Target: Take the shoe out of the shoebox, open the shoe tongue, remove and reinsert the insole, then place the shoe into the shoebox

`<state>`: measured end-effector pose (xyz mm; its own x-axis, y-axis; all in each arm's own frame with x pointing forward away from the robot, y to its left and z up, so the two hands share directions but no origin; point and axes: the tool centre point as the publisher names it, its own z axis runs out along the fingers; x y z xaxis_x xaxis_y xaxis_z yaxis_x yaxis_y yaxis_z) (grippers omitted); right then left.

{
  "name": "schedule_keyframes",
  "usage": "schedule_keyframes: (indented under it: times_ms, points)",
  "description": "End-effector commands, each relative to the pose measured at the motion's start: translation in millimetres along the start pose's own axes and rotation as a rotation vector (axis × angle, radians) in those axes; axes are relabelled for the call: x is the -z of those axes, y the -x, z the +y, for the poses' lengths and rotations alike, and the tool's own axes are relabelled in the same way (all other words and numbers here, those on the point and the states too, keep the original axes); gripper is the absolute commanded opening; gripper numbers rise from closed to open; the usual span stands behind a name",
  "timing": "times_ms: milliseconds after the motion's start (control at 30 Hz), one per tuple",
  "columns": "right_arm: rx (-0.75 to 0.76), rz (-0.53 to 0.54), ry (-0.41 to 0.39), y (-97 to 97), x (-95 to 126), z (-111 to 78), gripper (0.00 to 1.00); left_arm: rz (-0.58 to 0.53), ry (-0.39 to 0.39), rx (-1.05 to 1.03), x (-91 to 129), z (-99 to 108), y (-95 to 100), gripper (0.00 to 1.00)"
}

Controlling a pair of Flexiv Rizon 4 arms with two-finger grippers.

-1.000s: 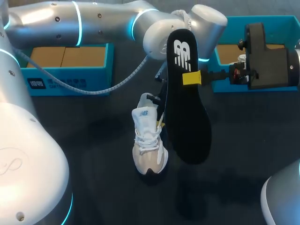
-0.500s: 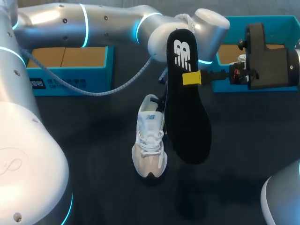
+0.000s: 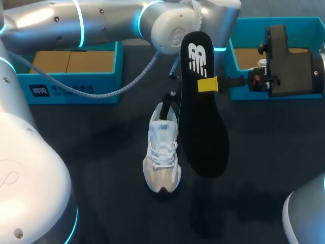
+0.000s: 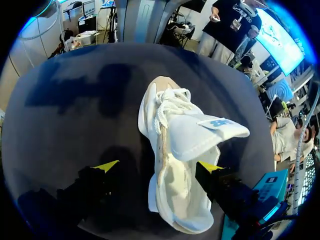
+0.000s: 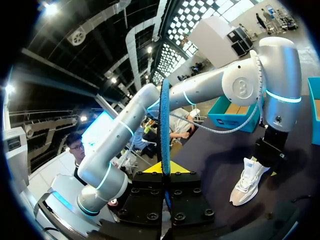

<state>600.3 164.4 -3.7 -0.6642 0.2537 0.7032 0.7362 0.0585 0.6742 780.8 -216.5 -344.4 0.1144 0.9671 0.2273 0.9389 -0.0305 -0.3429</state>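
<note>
1. Table (image 3: 101,152): dark and matte; every item below is borne on or above it.
2. Shoeboxes (image 3: 71,86): two, blue; one is set far left, the other (image 3: 294,21) far right.
3. Insole (image 3: 203,127): black, held aloft mid-table, clenched by the right gripper (image 5: 164,170). Removal is judged done; reinsertion is outstanding.
4. Shoe (image 3: 162,157): white, stood mid-table, tongue raised. Boxing is outstanding.
5. Left gripper (image 4: 159,165): released, fingers spread, one over the shoe's opening, the other beside the shoe.
</note>
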Motion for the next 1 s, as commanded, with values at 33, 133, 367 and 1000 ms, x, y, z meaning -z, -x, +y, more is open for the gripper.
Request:
schedule_keyframes:
  times_ms: [33, 133, 367, 1000]
  points:
    - [-0.001, -0.012, 0.012, -8.9, -4.2, -4.0, 0.0, -0.064, 0.028, -0.004, 16.0, -8.1, -12.3, 1.0]
    - [-0.001, -0.012, 0.012, -8.9, -4.2, -4.0, 0.0, -0.117, 0.041, -0.007, 27.4, -10.5, -15.9, 1.0]
    - [-0.001, -0.012, 0.012, -8.9, -4.2, -4.0, 0.0, -0.244, 0.065, -0.043, 49.4, -14.3, -24.2, 1.0]
    - [-0.001, -0.012, 0.012, -8.9, -4.2, -4.0, 0.0, -0.667, 0.154, -0.216, 98.7, -26.7, -52.3, 1.0]
